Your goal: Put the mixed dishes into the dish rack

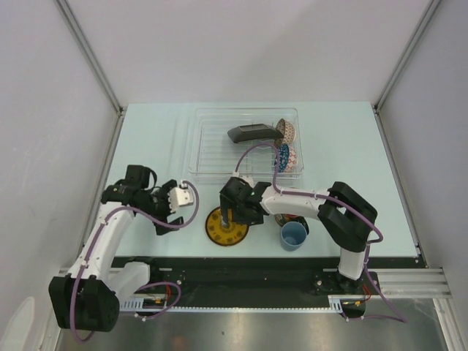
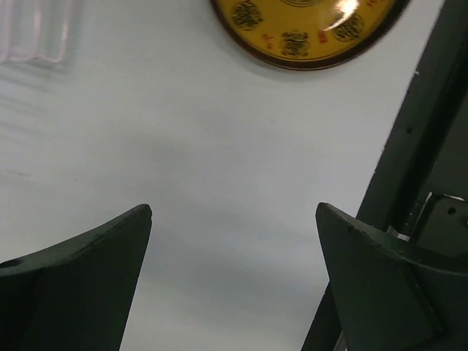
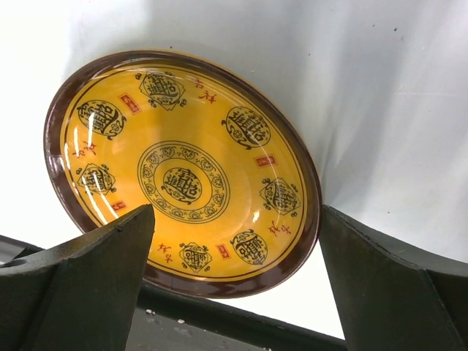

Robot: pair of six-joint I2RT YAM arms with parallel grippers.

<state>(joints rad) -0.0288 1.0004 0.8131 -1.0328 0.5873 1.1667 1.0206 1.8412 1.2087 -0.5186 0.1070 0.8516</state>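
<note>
The yellow round saucer lies flat on the table near the front edge. My right gripper is open just above it, a finger on either side of its near part in the right wrist view, where the saucer fills the left and middle of the frame. The dish rack holds the tilted black square plate, the cream-pink bowl and the blue patterned bowl. The small light-blue cup stands right of the saucer. The dark mug is mostly hidden behind my right arm. My left gripper is open and empty over bare table.
A black strip runs along the table's front edge, right beside the saucer. It also shows in the left wrist view, and the saucer's edge shows at the top there. White walls close in both sides.
</note>
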